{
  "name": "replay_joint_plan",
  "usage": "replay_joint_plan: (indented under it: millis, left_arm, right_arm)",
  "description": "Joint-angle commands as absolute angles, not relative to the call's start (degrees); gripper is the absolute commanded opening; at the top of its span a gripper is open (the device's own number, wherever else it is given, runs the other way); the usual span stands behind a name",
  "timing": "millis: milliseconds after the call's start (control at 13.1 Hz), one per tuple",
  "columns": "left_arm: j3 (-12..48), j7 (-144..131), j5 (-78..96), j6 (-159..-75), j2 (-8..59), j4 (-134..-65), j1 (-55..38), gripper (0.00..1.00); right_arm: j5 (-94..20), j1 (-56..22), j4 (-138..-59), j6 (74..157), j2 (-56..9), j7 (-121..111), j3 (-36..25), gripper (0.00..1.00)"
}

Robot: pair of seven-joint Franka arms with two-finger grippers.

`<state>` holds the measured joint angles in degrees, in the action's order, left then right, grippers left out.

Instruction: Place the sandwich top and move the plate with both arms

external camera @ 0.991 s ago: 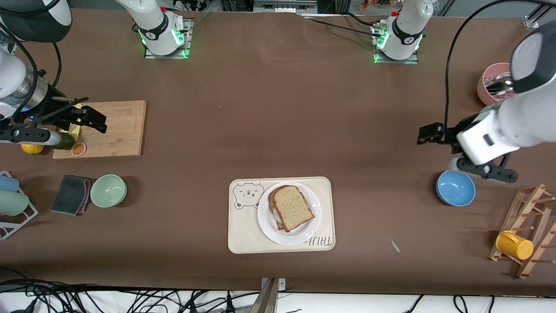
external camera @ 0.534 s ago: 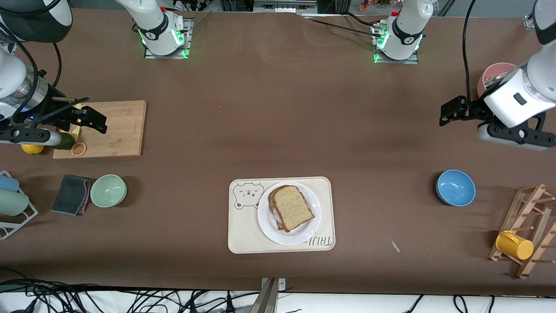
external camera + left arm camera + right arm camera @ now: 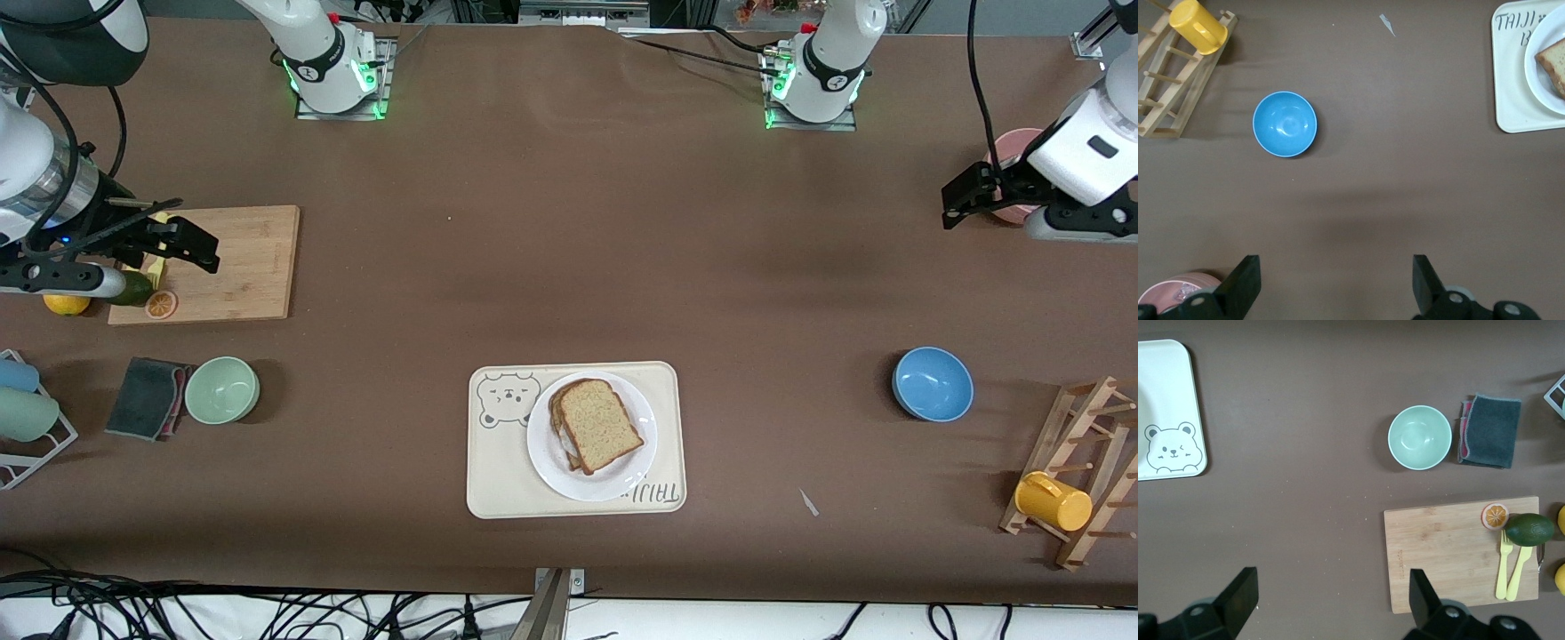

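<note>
The sandwich top (image 3: 600, 425), a brown speckled slice, lies on the stacked sandwich on the white plate (image 3: 544, 455). The plate stands on a cream bear tray (image 3: 498, 480) near the front edge. A corner of the plate (image 3: 1538, 73) and the slice (image 3: 1555, 63) show in the left wrist view. My left gripper (image 3: 960, 200) hangs open and empty over bare table beside a pink cup (image 3: 1013, 142); its jaws stand wide (image 3: 1336, 267). My right gripper (image 3: 209, 252) waits open and empty over the cutting board (image 3: 240, 262), jaws wide (image 3: 1331, 580).
A blue bowl (image 3: 933, 383) and a wooden rack with a yellow mug (image 3: 1053, 500) sit toward the left arm's end. Toward the right arm's end are a green bowl (image 3: 222, 389), a grey cloth (image 3: 147, 398), and an orange slice (image 3: 161, 305).
The left arm has drawn back from above the blue bowl toward the robots' bases and the pink cup, gripper still open. The right arm has not moved.
</note>
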<state>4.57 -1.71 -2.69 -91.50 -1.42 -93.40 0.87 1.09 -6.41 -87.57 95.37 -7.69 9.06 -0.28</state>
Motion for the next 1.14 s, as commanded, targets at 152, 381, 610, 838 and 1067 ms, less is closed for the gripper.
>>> replay_joint_plan:
  millis: [152,381,610,838,1067]
  left_arm:
    - [5.0,-3.3,-2.0,-94.2,-3.3,-98.3,0.5,1.0]
    - [5.0,-3.2,-1.0,-94.0,-3.6,-98.4,1.0,1.0]
    - [3.8,-3.0,0.2,-93.7,-3.6,-98.5,1.1,1.0]
    - [3.6,-2.8,1.1,-93.2,-3.7,-98.2,1.1,1.0]
    - [3.6,-2.4,2.5,-90.1,-3.7,-97.6,1.1,1.0]
  right_arm:
    - [1.5,-6.6,-86.6,95.0,-7.6,9.0,-0.2,1.0]
    - [1.8,-6.6,-86.5,94.8,-7.5,9.0,-0.2,1.0]
    - [1.7,-6.6,-86.5,94.7,-7.5,9.0,-0.2,1.0]
    - [1.7,-6.6,-86.4,94.7,-7.5,9.0,-0.3,1.0]
    - [1.5,-6.6,-86.4,94.9,-7.5,9.0,-0.4,1.0]
